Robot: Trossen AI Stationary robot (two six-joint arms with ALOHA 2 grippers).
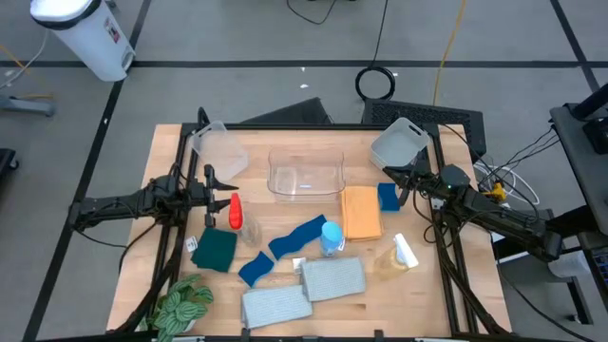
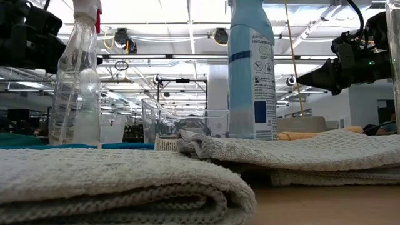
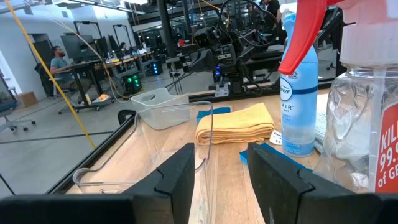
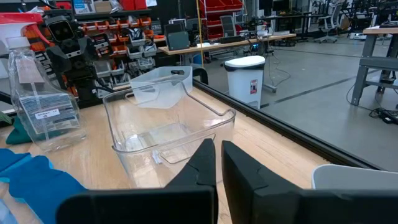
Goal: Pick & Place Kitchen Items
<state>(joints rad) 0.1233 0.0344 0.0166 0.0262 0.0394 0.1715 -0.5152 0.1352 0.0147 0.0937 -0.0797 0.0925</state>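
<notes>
Where bottles crowd, left pincer (image 1: 215,180) hovers open.

clear tub (image 1: 306,173) blocks table centre, bare wood (image 1: 171,157) beside left pincer (image 1: 211,184)

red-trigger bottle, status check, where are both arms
Left gripper open, empty, just short of red-trigger bottle. Right gripper near-shut, empty, beside grey tub. Bottle upright, untouched; clear tub close by.

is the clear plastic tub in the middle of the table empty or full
Empty: the clear plastic tub shows only its bare bottom from above, and the right wrist view agrees.
</notes>
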